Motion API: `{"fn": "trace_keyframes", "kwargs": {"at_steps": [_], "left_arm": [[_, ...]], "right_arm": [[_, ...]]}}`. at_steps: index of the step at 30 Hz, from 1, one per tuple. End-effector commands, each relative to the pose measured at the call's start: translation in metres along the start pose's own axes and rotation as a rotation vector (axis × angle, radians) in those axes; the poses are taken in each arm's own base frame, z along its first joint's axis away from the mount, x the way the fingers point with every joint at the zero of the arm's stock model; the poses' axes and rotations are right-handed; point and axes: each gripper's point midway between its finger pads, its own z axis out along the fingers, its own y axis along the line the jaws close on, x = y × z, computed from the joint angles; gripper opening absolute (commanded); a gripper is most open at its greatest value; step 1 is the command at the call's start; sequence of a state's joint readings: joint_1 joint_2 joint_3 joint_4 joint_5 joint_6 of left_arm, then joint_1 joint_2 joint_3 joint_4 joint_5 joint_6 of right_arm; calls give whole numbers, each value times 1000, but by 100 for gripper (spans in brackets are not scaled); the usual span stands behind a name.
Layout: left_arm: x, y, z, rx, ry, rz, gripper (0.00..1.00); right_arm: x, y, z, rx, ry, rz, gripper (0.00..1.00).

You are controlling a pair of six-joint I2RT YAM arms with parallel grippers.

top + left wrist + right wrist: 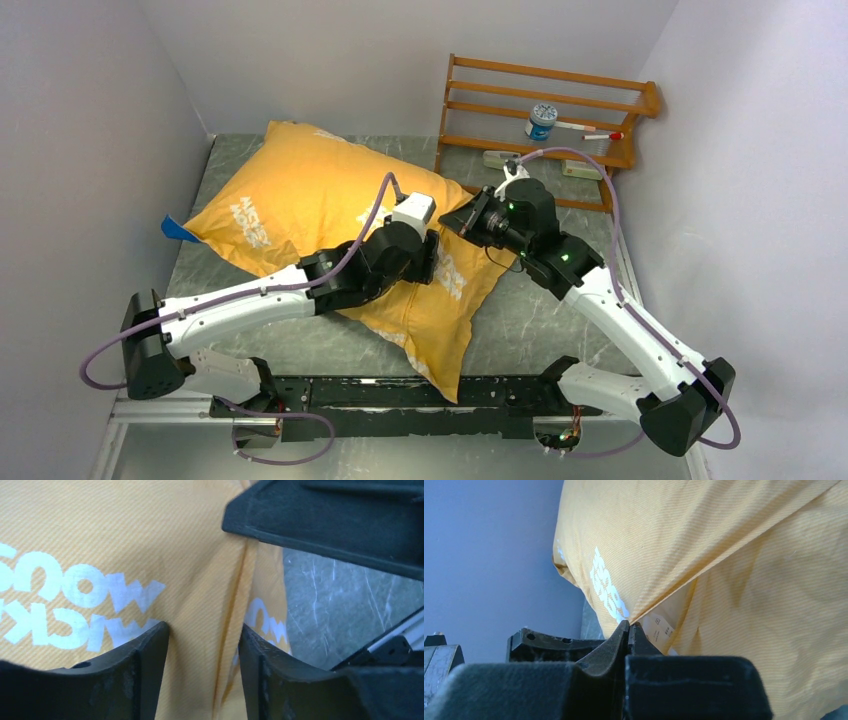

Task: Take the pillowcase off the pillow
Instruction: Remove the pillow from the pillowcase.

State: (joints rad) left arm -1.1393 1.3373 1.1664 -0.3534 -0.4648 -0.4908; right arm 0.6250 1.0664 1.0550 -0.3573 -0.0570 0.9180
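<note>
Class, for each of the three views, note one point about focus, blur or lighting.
Top external: sharp, evenly lit, no glare. Left wrist: pillowcase weave crisp, left fingers slightly soft. Right wrist: right fingers blurred close to the lens.

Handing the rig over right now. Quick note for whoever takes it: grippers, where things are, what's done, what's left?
Left gripper: open, fingers either side of a raised fold of the pillowcase, not closed on it.
Right gripper: shut on a pinch of pillowcase fabric.
Pillowcase lies orange side up, diagonally on the table. The pillow is fully covered, none showing.
Done: right grasp only.
Left: probably close the left gripper, then pull the case off.
</note>
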Motion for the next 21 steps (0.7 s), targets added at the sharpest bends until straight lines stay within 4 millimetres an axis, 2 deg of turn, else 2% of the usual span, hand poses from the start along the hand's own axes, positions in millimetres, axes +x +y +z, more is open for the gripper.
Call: {"fn": "trace_keyframes", "kwargs": {"at_steps": [1, 3, 4, 6, 7, 11, 13, 17, 21], "left_arm": [[-26, 12, -2, -86, -78, -26, 52], [-32, 15, -7, -88, -106, -47, 40], [-35, 16, -10, -86, -121, -58, 28], [-37, 23, -15, -104, -145, -79, 8], [-37, 29, -17, -123, -150, -90, 5], [-31, 49, -18, -168, -119, -102, 5], [-27, 54, -19, -173, -110, -115, 5], [-20, 53, -18, -137, -97, -135, 5], [-8, 48, -13, -110, -47, -136, 5]], "right_arm": [[-23, 28, -14, -86, -61, -13, 0], [-18, 26, -14, -86, -46, -16, 0], [-16, 25, -14, -91, -37, -21, 0], [-8, 30, -14, -144, -1, -65, 12], [-4, 30, -15, -152, 17, -82, 18], [8, 9, -18, -80, 57, -125, 31], [12, -4, -22, -37, 64, -141, 42], [31, -29, -23, 35, 131, -171, 58], [54, -39, -17, 58, 262, -187, 63]]}}
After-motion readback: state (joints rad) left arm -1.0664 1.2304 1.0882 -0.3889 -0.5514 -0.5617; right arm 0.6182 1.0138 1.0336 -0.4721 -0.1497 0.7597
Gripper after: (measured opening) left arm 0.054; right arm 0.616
